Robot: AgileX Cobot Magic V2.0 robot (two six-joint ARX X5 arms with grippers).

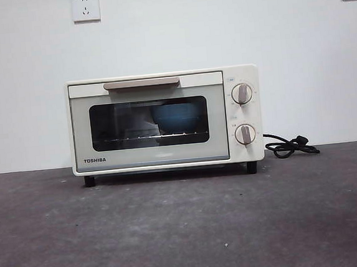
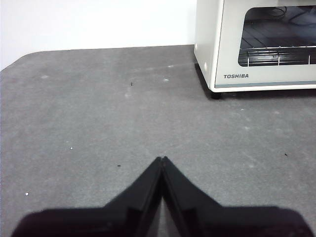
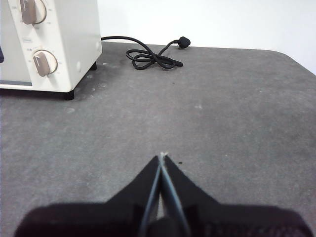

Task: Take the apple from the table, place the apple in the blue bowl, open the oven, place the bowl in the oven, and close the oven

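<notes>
Apple, round and red by the task's wording, cannot be made out anywhere: nothing lies loose on the tabletop, and if the fruit sits in the bowl, the dark glass hides it. The wide matte blue bowl point(image 1: 176, 117) stands inside the cream-white Toshiba toaster oven point(image 1: 165, 119), on the wire rack, seen dimly through the dark glass door, towards the side nearer the knobs. The oven door is closed, its beige bar handle point(image 1: 141, 83) level along the top edge, with two round knobs point(image 1: 242, 93) stacked beside it. The oven rests on black feet on the flat, dark grey, mottled stone-like table point(image 1: 187, 232). A black power cord point(image 1: 290, 145) lies coiled on the table beside the oven on its knob side, unplugged, near a white wall with two sockets high up.

I judge the task finished or all but finished: bowl in, door shut, nothing left to move as far as these views show.

My left gripper point(image 2: 162, 159) hangs above bare table, well apart from the oven's corner, its two black jaws pressed together to a point, holding nothing. My right gripper point(image 3: 161, 155) likewise hangs above bare table, away from the oven's knob end and the cord, jaws together and empty. Neither touches anything.
</notes>
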